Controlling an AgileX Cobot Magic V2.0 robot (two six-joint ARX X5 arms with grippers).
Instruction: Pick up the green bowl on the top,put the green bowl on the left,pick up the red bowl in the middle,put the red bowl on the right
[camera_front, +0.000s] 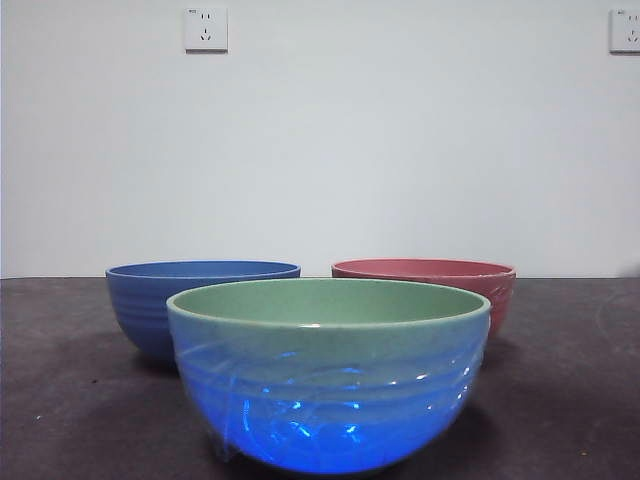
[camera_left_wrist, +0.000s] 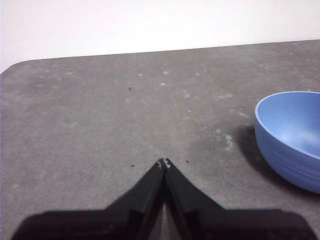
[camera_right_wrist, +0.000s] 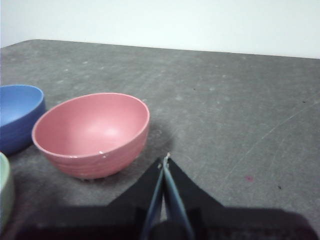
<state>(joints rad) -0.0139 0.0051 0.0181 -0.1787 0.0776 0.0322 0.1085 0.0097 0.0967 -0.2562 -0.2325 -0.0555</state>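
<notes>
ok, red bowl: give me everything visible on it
The red bowl is round and ribbed on its outer wall, dull pinkish red all over, matte like ceramic or plastic. It stands upright and empty on the dark grey table, apart from the blue bowl beside it and behind the green bowl, which hides its lower part in the front view. Nothing touches it; the right gripper, jaws shut, hangs close by.
</notes>
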